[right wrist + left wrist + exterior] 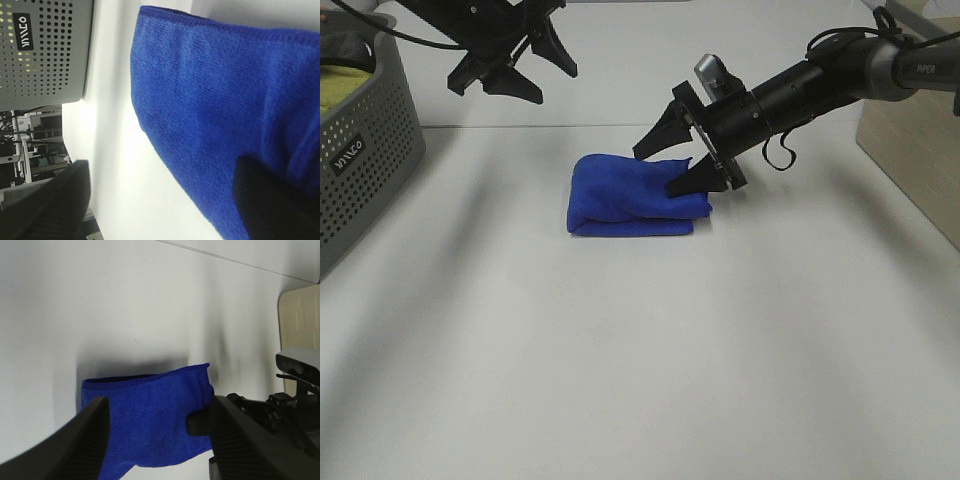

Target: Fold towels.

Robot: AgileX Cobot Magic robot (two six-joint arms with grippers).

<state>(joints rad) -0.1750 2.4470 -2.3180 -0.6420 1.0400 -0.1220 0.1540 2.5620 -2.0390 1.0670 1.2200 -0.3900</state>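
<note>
- In the high view, we see the grey basket (360, 150) cut off by the left edge — only one perforated corner shows.
- The right end effector's (672, 152) lower finger (688, 182) covers the blue towel's (630, 195) right end, so we cannot tell whether it presses or merely touches.
- The left end effector (512, 72) loses its arm past the top edge.
- In the left wrist view, the towel's lower part is hidden behind the fingers (82, 442).
- The wooden box (920, 150) is cropped at the right.
</note>
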